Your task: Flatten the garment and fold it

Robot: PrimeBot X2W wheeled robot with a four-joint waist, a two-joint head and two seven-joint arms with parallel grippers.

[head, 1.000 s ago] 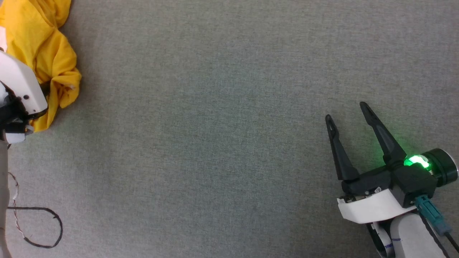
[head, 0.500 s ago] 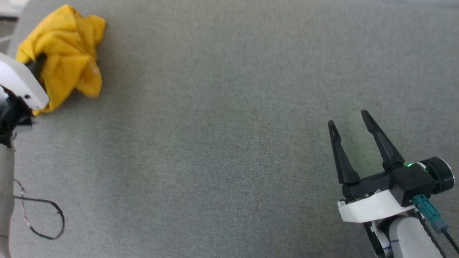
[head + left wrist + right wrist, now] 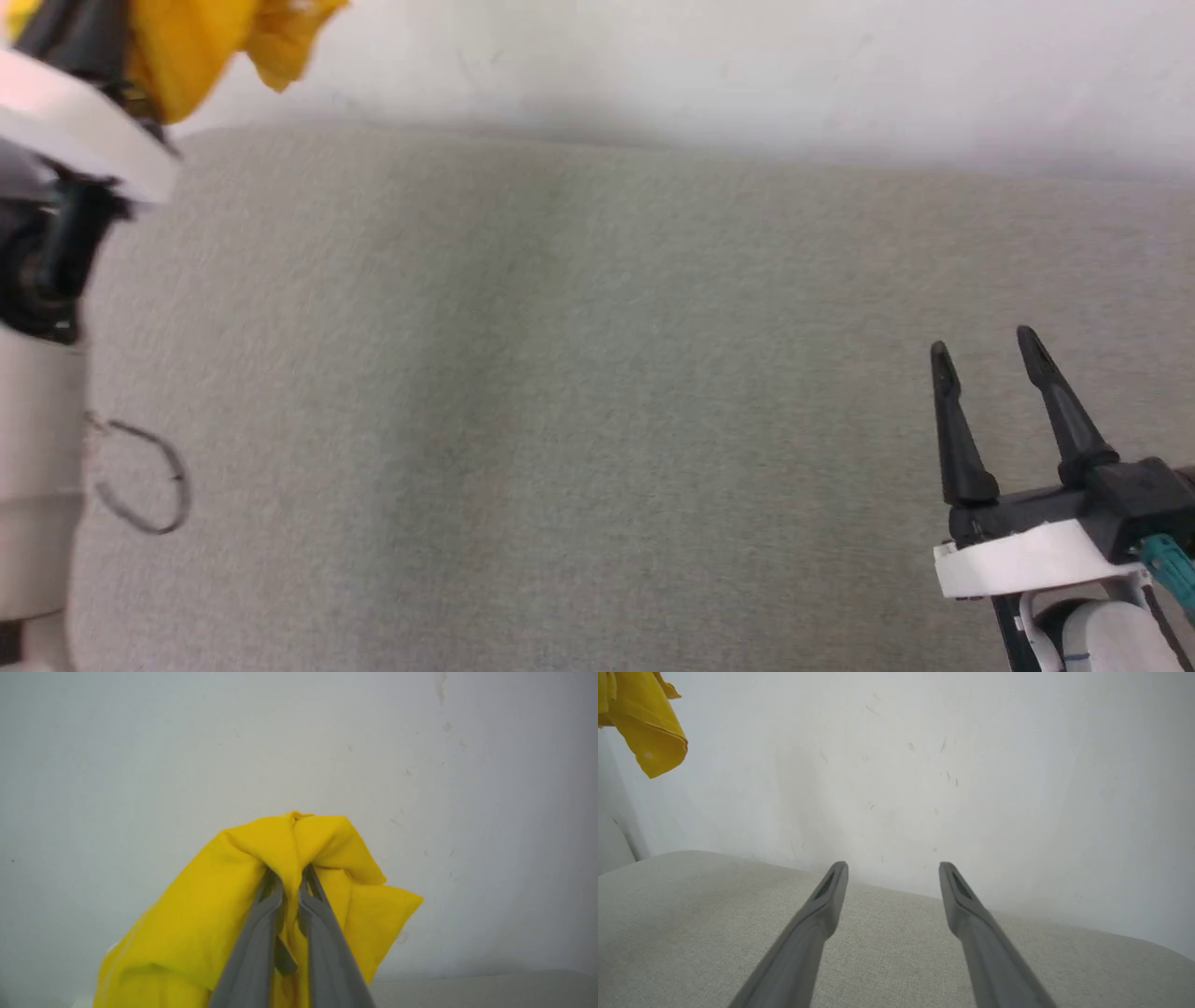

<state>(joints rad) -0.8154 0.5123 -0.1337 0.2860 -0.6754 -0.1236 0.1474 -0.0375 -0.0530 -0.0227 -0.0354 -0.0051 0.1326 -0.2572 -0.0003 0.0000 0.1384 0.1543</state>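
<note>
Shirt (image 3: 224, 905) hangs bunched above the cushion's (image 3: 560, 373) far left corner, pinched tight in the left gripper (image 3: 289, 875), while the right gripper (image 3: 985, 345) sits spread wide and empty by the near right corner, well apart, so it probably must reach left for a loose edge.

no readable text, labels, brands, numbers or signs on anything in view
</note>
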